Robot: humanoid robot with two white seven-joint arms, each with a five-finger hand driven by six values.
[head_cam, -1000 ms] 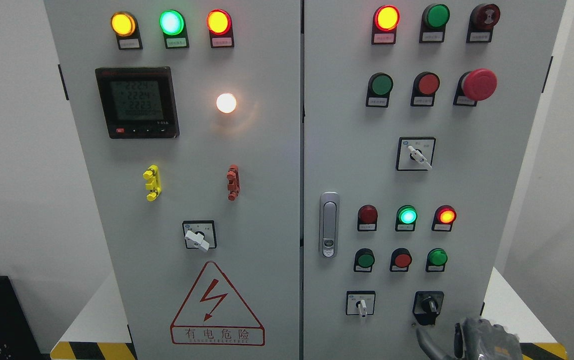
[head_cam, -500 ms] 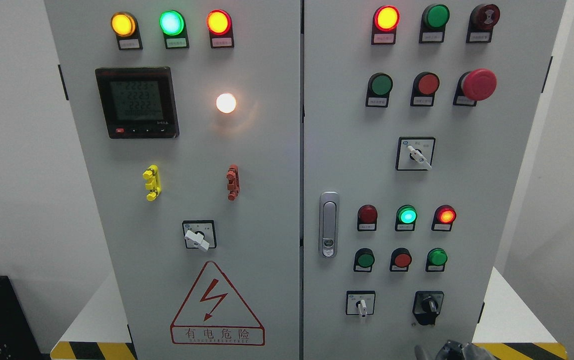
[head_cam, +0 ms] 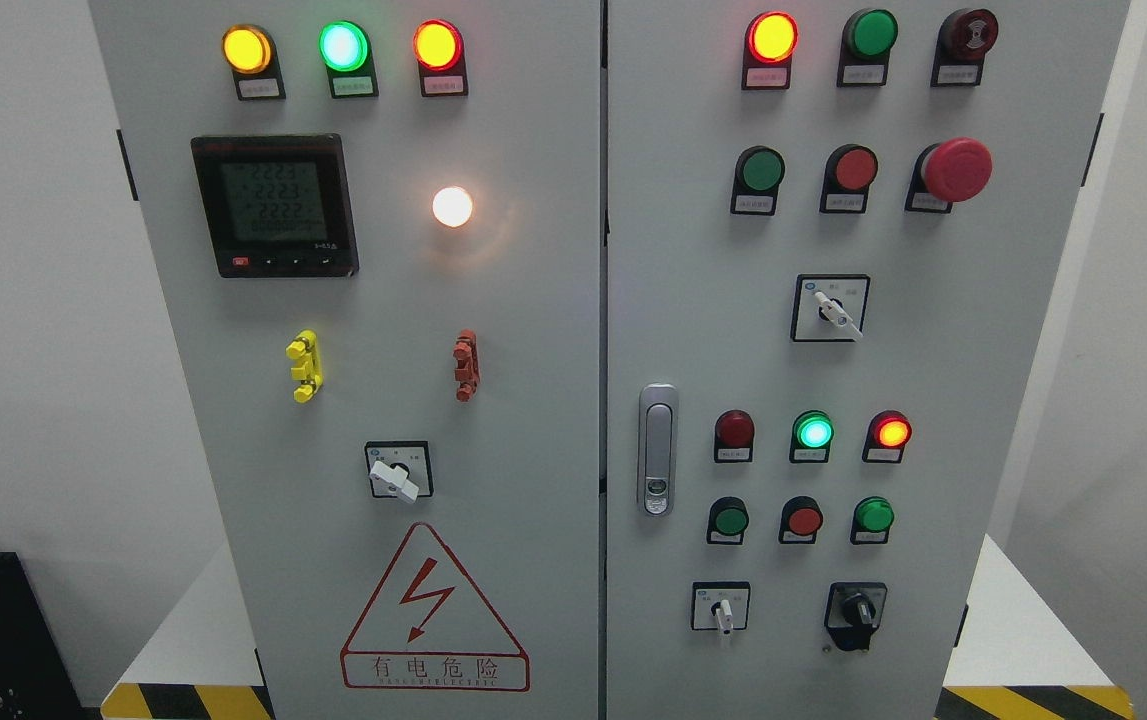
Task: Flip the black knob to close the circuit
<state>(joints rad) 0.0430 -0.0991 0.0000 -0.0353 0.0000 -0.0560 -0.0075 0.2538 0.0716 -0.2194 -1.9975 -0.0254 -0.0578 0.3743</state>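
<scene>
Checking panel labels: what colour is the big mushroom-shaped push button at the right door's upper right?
Red; the mushroom button shows clearly in the head view.

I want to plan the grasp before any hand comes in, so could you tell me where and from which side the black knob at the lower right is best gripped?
Probably pinch the raised bar across the middle of the black knob, fingers on its two long sides. It stands roughly upright and sticks out from the cabinet door, so come straight at the door from the front. No hand is in view now.
</scene>
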